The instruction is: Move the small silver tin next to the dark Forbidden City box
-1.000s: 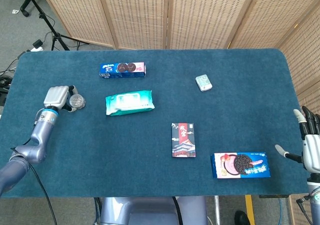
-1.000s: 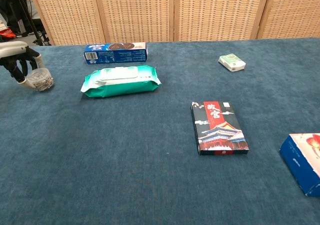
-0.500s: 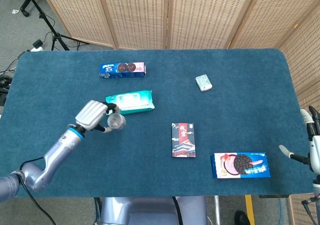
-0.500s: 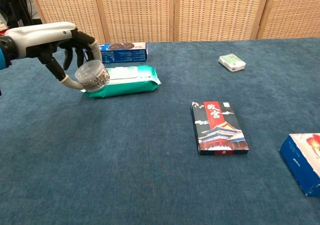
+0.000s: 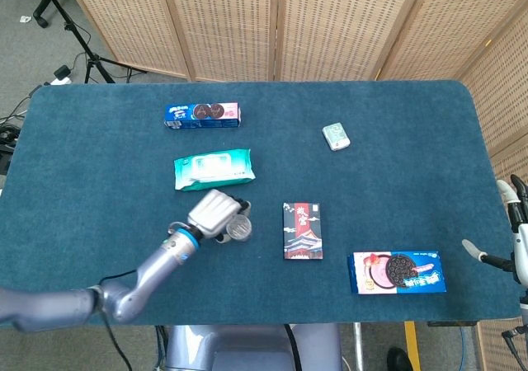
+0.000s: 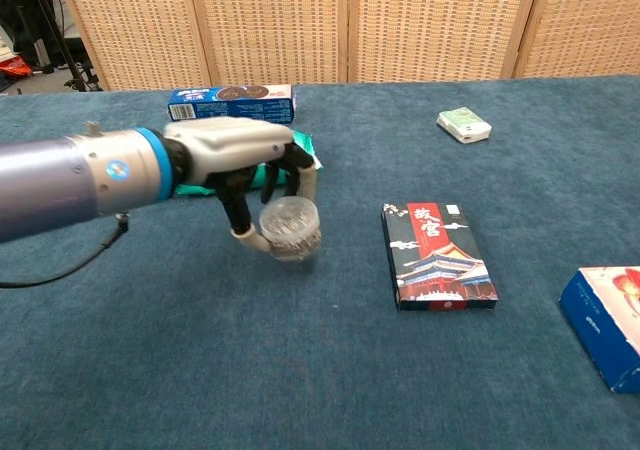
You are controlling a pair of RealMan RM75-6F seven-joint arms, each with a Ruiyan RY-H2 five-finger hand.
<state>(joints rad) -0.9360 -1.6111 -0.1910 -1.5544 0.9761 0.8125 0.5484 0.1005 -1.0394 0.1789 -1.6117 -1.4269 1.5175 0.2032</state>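
My left hand (image 5: 213,214) (image 6: 245,170) grips the small silver tin (image 5: 240,228) (image 6: 289,226), a round clear-lidded can, just above the blue cloth. The tin hangs a short way left of the dark Forbidden City box (image 5: 302,230) (image 6: 437,255), which lies flat near the table's middle; a gap of cloth separates them. My right hand (image 5: 516,237) shows only in the head view, at the far right edge beyond the table, fingers spread and holding nothing.
A green wipes pack (image 5: 214,169) (image 6: 292,152) lies just behind my left hand. A blue cookie box (image 5: 203,115) (image 6: 231,103) sits at the back left, a small pale box (image 5: 336,136) (image 6: 463,124) at the back right, and a blue cookie carton (image 5: 398,272) (image 6: 605,322) at the front right.
My left hand picked the tin up from the far left of the table and carried it rightward and nearer, past the wipes pack, to just left of the dark box.
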